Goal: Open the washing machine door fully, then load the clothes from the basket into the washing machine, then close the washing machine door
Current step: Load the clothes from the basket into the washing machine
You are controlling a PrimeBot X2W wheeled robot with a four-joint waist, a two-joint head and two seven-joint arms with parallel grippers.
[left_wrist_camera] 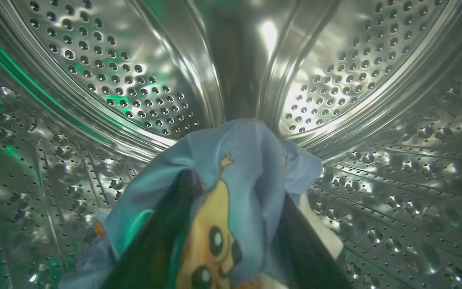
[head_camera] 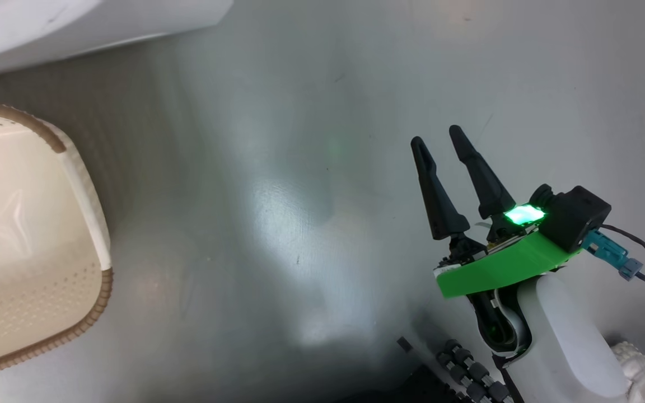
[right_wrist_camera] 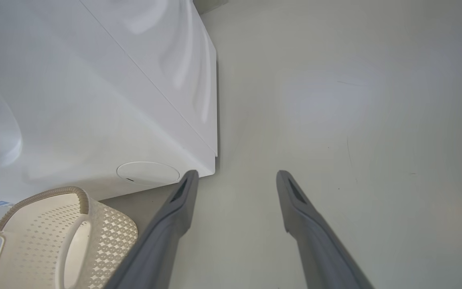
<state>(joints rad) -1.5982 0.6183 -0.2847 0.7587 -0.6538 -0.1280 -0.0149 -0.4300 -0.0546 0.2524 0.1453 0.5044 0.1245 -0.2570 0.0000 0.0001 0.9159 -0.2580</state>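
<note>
Glossy grey floor [head_camera: 300,168], white washing machine [right_wrist_camera: 94,100]

Even, soft light; a pale glare patch sits on the floor [head_camera: 294,212]. The washing machine drum [left_wrist_camera: 94,60] sparkles with hard highlights and a green tint at left; the clothes [left_wrist_camera: 251,168] near the lens are blurred.

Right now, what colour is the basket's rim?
Brown, on the basket rim; clearest in the head view.
</note>
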